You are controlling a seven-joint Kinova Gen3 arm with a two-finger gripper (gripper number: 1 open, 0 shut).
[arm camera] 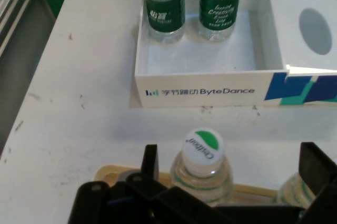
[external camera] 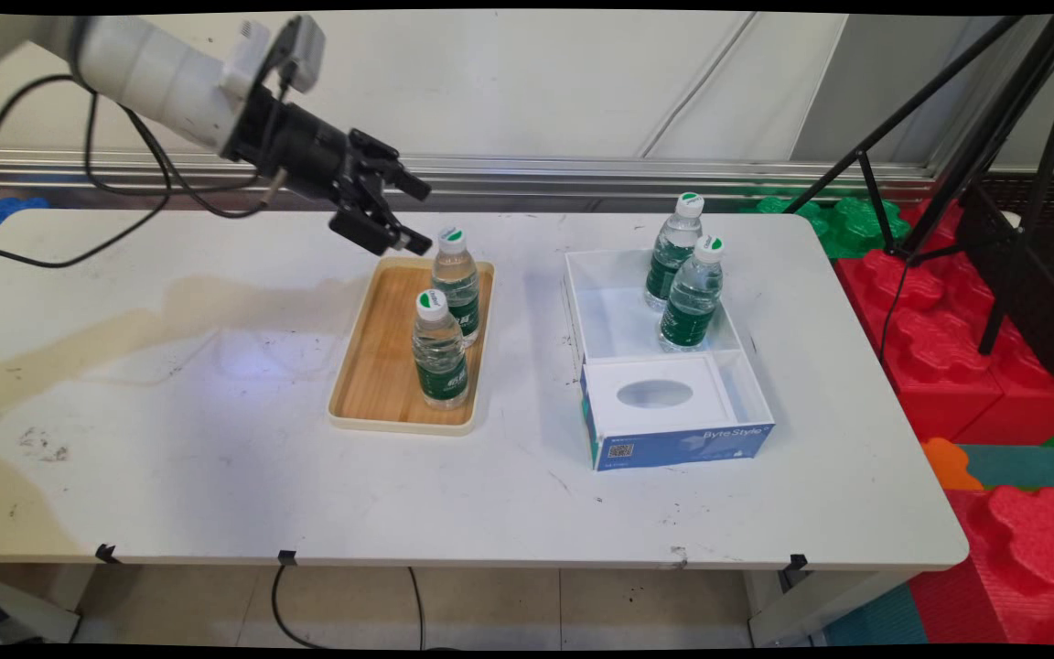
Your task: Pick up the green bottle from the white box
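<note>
My black gripper [external camera: 414,215] hangs open in the air just left of the far water bottle [external camera: 456,282] on the wooden tray [external camera: 379,366]. In the hand view that bottle's white and green cap [arm camera: 202,151] sits between my two fingers [arm camera: 150,162], with nothing held. A second bottle [external camera: 440,349] stands nearer on the same tray; its shoulder shows at the hand view's lower right [arm camera: 295,190]. Two more bottles [external camera: 673,252] [external camera: 693,295] stand in the white box [external camera: 596,329] to the right, seen also in the hand view [arm camera: 164,6] [arm camera: 220,4].
The white box has a blue front and a raised insert with an oval hole [external camera: 654,394]. A black tripod [external camera: 984,156] and red foam blocks [external camera: 948,348] stand off the table's right side. Black cables [external camera: 124,174] hang from the arm at upper left.
</note>
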